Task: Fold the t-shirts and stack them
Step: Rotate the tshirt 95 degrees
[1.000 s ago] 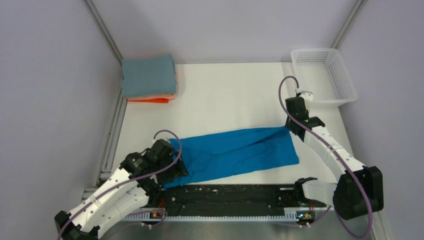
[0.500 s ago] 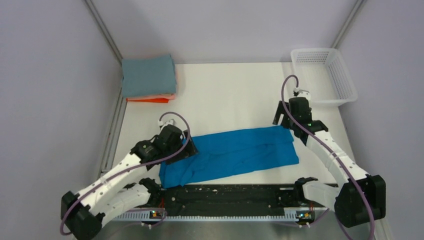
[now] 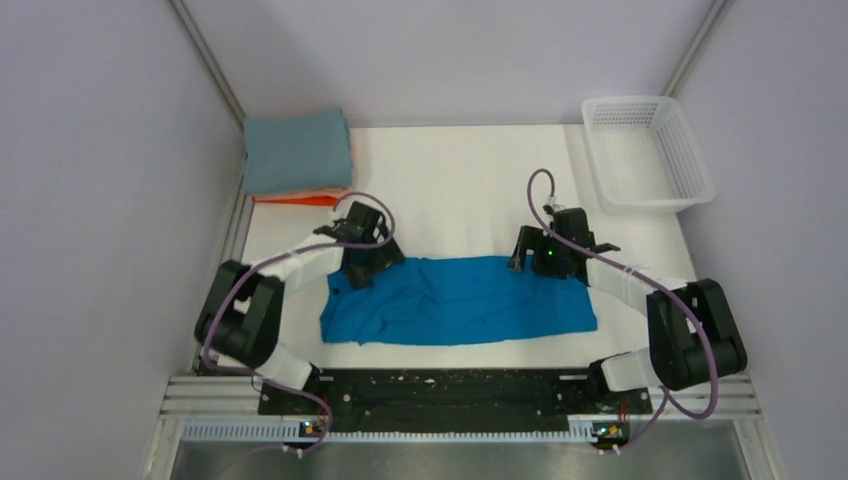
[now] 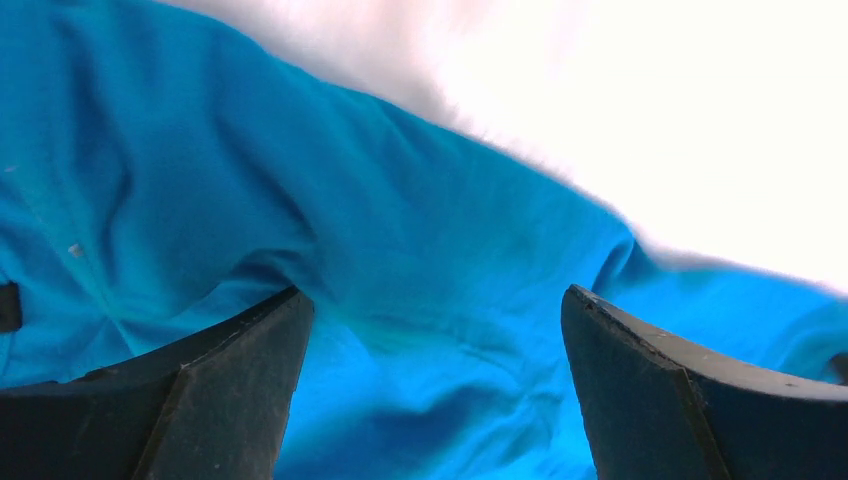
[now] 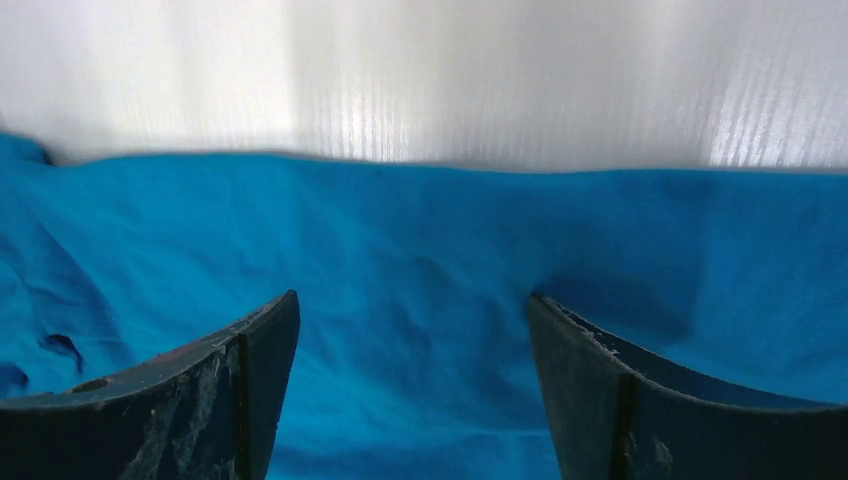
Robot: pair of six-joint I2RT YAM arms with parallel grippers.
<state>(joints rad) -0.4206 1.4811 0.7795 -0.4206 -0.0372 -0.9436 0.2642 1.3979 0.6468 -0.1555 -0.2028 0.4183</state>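
Note:
The bright blue t-shirt (image 3: 460, 300) lies folded into a long band across the near middle of the white table (image 3: 450, 190). My left gripper (image 3: 365, 262) hovers open over the band's far left corner. In the left wrist view its dark fingers (image 4: 230, 390) straddle rumpled blue cloth (image 4: 400, 220) and grip nothing. Over the far edge, right of centre, my right gripper (image 3: 530, 255) is open too. Flat blue cloth (image 5: 420, 230) shows between its fingers (image 5: 600, 380). A folded stack (image 3: 297, 152) sits at the far left, dusty grey-blue on top, with salmon and orange edges (image 3: 295, 199) below.
A white plastic mesh basket (image 3: 648, 150) stands at the far right corner. A black rail (image 3: 440, 390) runs along the near edge between the arm bases. Grey walls close in both sides.
My right gripper let go of the blue shirt and opened. Both arms swung inward to the band's far edge, the left away from me and the right slightly toward me. The shirt went from a slanted strip to a level band.

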